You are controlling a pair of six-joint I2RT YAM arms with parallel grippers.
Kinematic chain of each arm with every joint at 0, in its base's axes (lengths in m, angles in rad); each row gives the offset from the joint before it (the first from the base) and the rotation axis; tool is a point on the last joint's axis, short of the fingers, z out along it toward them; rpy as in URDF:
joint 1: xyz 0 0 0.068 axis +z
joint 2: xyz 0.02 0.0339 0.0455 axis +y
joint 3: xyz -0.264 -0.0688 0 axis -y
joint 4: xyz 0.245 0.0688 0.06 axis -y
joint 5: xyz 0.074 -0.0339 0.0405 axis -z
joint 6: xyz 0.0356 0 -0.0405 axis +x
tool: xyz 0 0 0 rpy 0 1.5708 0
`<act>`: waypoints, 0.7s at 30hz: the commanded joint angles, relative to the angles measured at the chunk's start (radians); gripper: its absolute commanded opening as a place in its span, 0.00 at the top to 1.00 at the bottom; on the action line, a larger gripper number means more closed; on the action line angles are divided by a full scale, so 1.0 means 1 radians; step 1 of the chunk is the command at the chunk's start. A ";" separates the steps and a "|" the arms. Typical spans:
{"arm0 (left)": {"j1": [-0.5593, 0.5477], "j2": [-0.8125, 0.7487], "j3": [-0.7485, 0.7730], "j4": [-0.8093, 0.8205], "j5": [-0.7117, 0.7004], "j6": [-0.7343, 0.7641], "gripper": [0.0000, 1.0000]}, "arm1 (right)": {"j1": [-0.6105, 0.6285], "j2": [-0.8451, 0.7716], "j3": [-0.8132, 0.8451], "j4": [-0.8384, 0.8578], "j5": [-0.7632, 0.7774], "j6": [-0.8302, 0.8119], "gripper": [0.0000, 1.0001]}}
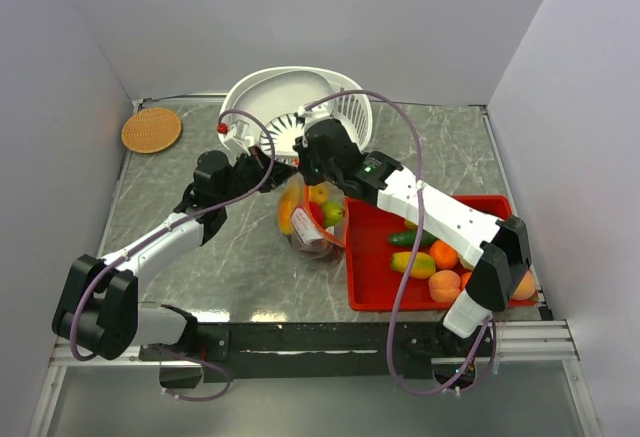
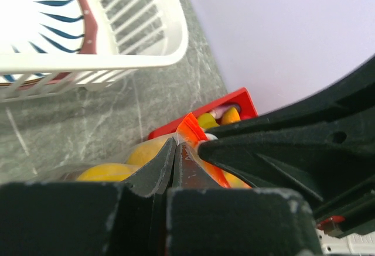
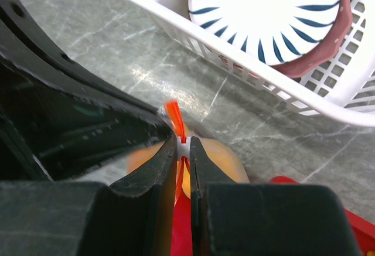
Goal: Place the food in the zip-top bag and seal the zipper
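Observation:
The clear zip-top bag (image 1: 312,219) stands mid-table, holding several toy fruits: yellow, orange, green and dark ones. Its orange-red zipper (image 3: 173,117) runs along the top. My left gripper (image 1: 272,165) is shut on the zipper's end (image 2: 188,128). My right gripper (image 1: 300,169) sits right beside it, shut on the zipper's white slider (image 3: 183,147). The two grippers nearly touch above the bag's far end. More food lies on the red tray (image 1: 370,292): a mango (image 1: 414,264), an orange fruit (image 1: 443,254) and a peach (image 1: 444,286).
A white slotted basket (image 1: 300,107) holding a blue-striped plate (image 3: 266,10) stands just behind the grippers. A round woven coaster (image 1: 152,129) lies at the back left. Pale walls close in the table on three sides.

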 commanded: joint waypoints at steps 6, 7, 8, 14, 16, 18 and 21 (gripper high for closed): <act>0.046 -0.026 0.024 0.006 -0.194 -0.017 0.99 | -0.006 -0.085 -0.038 -0.113 0.065 -0.022 0.95; 0.047 -0.026 0.027 0.001 -0.203 -0.017 0.99 | -0.006 -0.091 -0.038 -0.116 0.063 -0.022 0.95; 0.046 -0.024 0.031 -0.002 -0.210 -0.019 0.99 | -0.008 -0.092 -0.039 -0.118 0.061 -0.019 0.95; 0.046 -0.019 0.054 -0.063 -0.301 -0.017 0.99 | -0.008 -0.125 -0.058 -0.147 0.034 0.004 0.95; 0.046 -0.013 0.070 -0.096 -0.335 -0.011 0.99 | -0.006 -0.144 -0.068 -0.162 0.014 0.014 0.95; 0.047 -0.009 0.083 -0.117 -0.382 -0.005 0.99 | -0.006 -0.161 -0.093 -0.177 0.002 0.036 0.95; 0.050 0.001 0.110 -0.158 -0.405 0.001 0.99 | -0.006 -0.192 -0.127 -0.205 -0.017 0.068 0.95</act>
